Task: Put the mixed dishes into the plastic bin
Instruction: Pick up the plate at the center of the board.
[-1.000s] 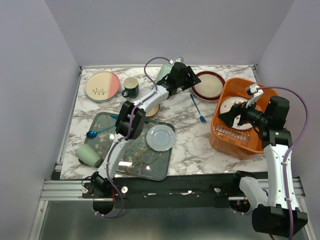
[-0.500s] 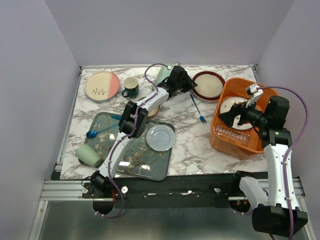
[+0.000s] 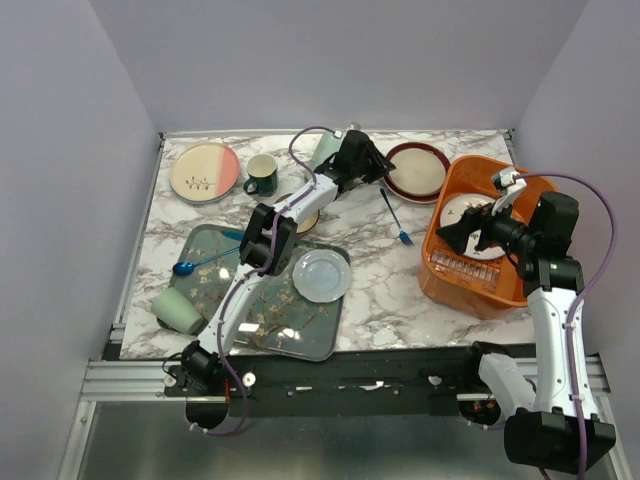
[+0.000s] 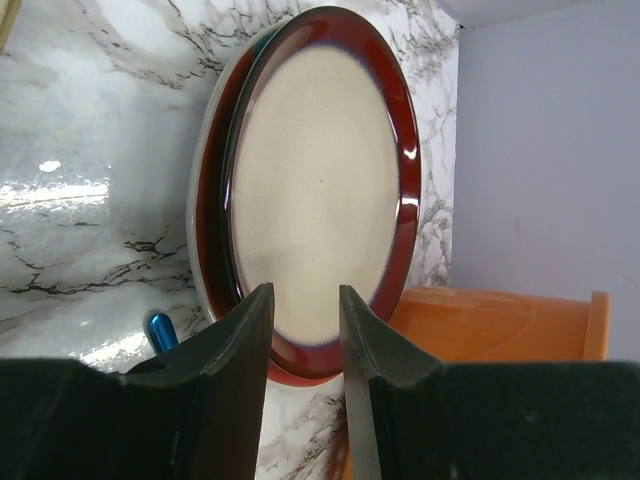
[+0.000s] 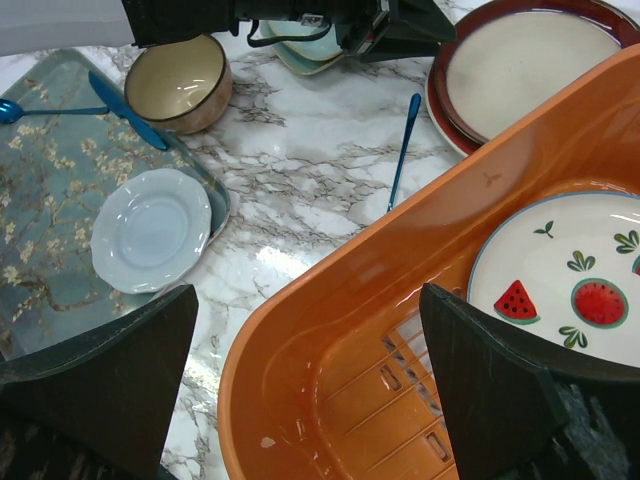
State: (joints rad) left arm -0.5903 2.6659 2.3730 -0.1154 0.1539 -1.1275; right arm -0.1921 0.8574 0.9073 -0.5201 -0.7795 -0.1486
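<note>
one white plate (image 3: 463,212) lies in the orange bin (image 3: 500,292), right side; right claw (image 5: 308,292) wide above it. left claw (image 4: 306,292) narrow at one cream-and-red plate (image 3: 420,172), top centre; grip unclear.

marble table (image 3: 370,280) — orange bin (image 3: 455,292), floral tray (image 3: 260,315), red-rimmed plate (image 3: 418,172), pink-and-cream plate (image 3: 205,171), mug (image 3: 262,175)

Layout: bin (image 3: 470,287) right, tray (image 3: 212,292) near-left.
In bin: fruit plate (image 5: 570,255); rimmed plate (image 3: 418,172) at back, left of bin, my L claw (image 4: 305,295) at its left edge; mug (image 3: 262,175) back-left; small plate (image 3: 321,275) on tray's right edge.
</note>
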